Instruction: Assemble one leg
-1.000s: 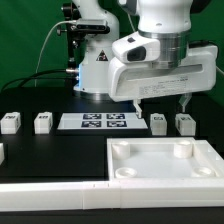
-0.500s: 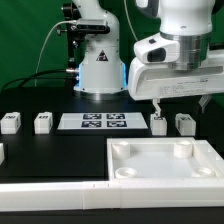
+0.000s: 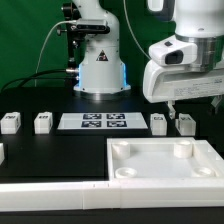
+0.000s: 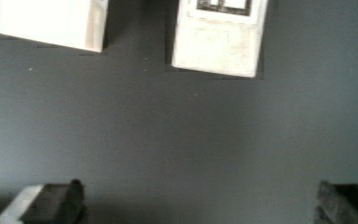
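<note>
Wrist view: the gripper (image 4: pixel 201 200) hangs over the table (image 4: pixel 176 130), jaws wide and empty; one leg (image 4: pixel 217 40) bears a black-and-white tag (image 4: pixel 226 6), another leg (image 4: pixel 55 22) near it.

The exterior camera is sitting off the near side of the table (image 3: pixel 60 150), a little above it. It is facing the arm's base (image 3: pixel 98 65) at the far side, taking in the tray (image 3: pixel 160 165) close by and the marker board (image 3: pixel 103 122) beyond. The wrist camera is looking straight down at the tabletop from close up, with fingertips (image 4: pixel 51 203) edging its frame. Both views are sharing the patch under the gripper (image 3: pixel 177 108) at the exterior view's right, where a leg (image 3: pixel 159 123) and a second leg (image 3: pixel 185 123) are lying.
</note>
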`<state>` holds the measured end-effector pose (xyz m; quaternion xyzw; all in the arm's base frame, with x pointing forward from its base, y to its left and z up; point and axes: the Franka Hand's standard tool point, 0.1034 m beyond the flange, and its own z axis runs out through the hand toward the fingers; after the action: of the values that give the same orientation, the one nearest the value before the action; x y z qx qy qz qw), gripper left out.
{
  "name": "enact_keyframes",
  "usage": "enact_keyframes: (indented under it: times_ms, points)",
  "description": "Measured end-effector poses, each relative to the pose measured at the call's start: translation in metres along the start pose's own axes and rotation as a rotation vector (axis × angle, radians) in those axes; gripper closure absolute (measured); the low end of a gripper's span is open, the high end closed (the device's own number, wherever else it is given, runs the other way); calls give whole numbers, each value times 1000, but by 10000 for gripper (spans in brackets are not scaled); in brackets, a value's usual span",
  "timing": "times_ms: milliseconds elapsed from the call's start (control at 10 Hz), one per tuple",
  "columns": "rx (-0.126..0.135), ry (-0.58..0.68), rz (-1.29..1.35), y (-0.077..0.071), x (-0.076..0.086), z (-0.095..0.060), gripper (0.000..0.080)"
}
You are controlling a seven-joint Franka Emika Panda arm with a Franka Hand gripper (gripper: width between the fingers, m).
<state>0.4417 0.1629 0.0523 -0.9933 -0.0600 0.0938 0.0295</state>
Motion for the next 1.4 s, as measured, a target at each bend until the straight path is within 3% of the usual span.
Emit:
enact_keyframes:
  times_ms: [200,300,600,700,1100,1300,1400]
  points:
    - [-7,-66,0,1,-6,3,151]
    - [-6,-190,17,1,-17,8,151]
    - [5,-557,26,-6,-25,17,151]
    - [5,-620,25,-8,-26,21,151]
    - [10,-657,22,-6,-26,29,151]
    - [10,-694,21,-6,-31,35,151]
    - [6,-775,17,-5,-41,36,151]
